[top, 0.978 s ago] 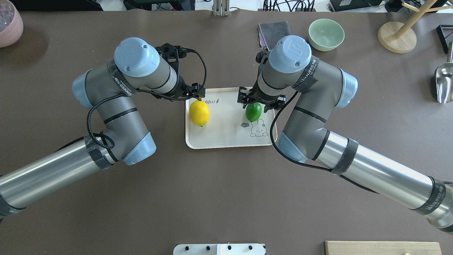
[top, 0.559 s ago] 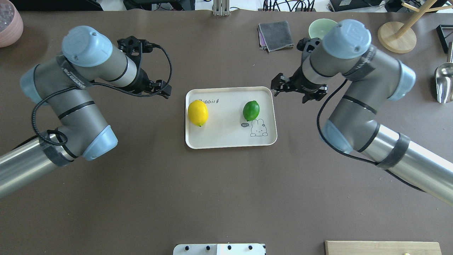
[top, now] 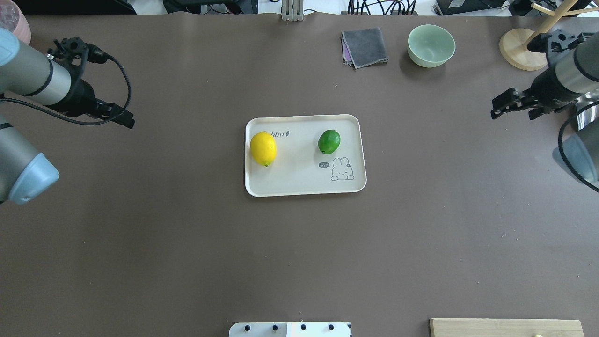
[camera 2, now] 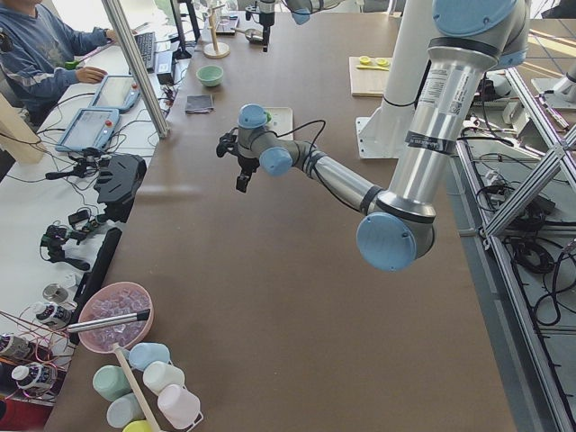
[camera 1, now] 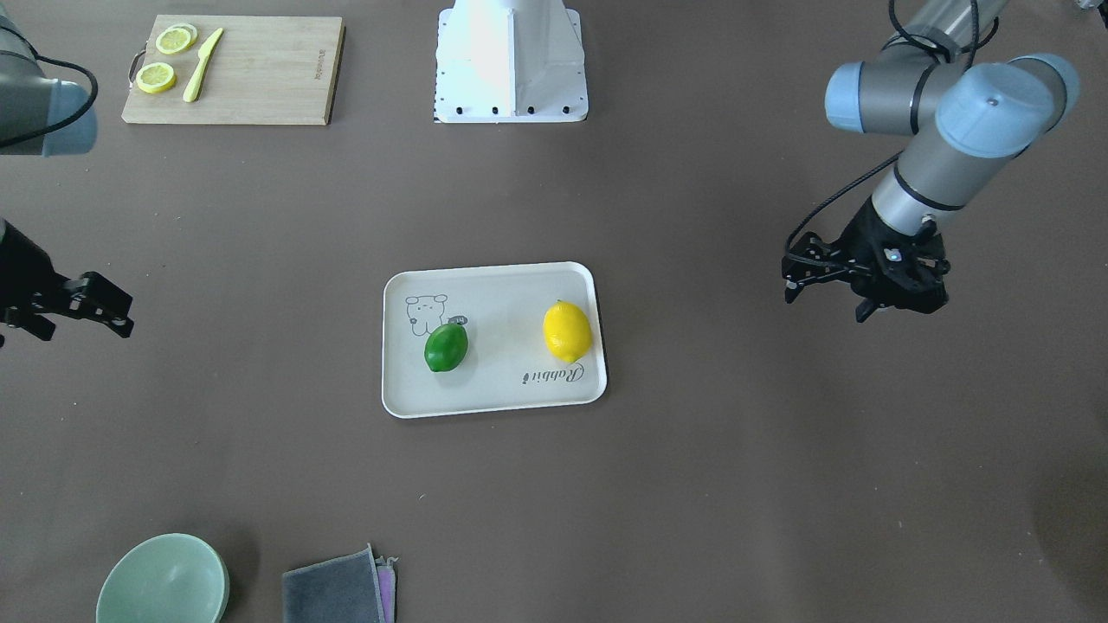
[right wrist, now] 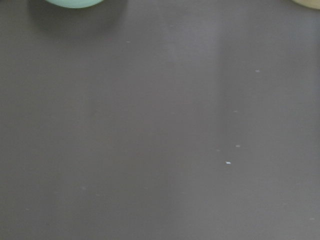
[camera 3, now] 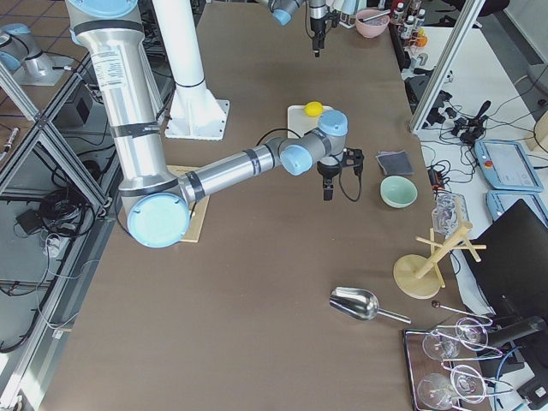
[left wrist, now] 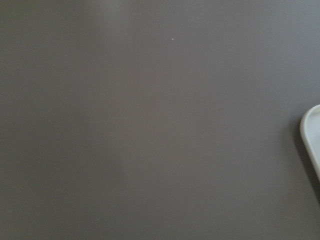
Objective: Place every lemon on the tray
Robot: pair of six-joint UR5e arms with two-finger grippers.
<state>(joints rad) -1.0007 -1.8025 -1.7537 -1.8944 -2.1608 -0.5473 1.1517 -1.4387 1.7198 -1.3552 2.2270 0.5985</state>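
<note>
The off-white tray [top: 299, 180] lies at the table's middle, also in the front-facing view [camera 1: 506, 290]. The yellow lemon [top: 263, 149] [camera 1: 567, 331] rests at its left end. The green lemon [top: 329, 142] [camera 1: 446, 347] rests right of centre, by the rabbit drawing. My left gripper [top: 124, 120] [camera 1: 827, 294] hangs open and empty over bare table far left of the tray. My right gripper [top: 514, 112] [camera 1: 74, 322] hangs open and empty far right of it. The left wrist view shows only a tray corner [left wrist: 310, 135].
A green bowl [top: 431, 44] and a grey cloth [top: 364, 46] sit at the back. A wooden stand [top: 524, 49] and a metal scoop [top: 587, 110] are at the far right. A cutting board [camera 1: 260, 73] with lemon slices and a knife is near the robot base [camera 1: 511, 61].
Both arms have drawn away from the tray, the left one to the left, the right one to the right. Both lemons stay on the tray; the green one has shifted slightly.
</note>
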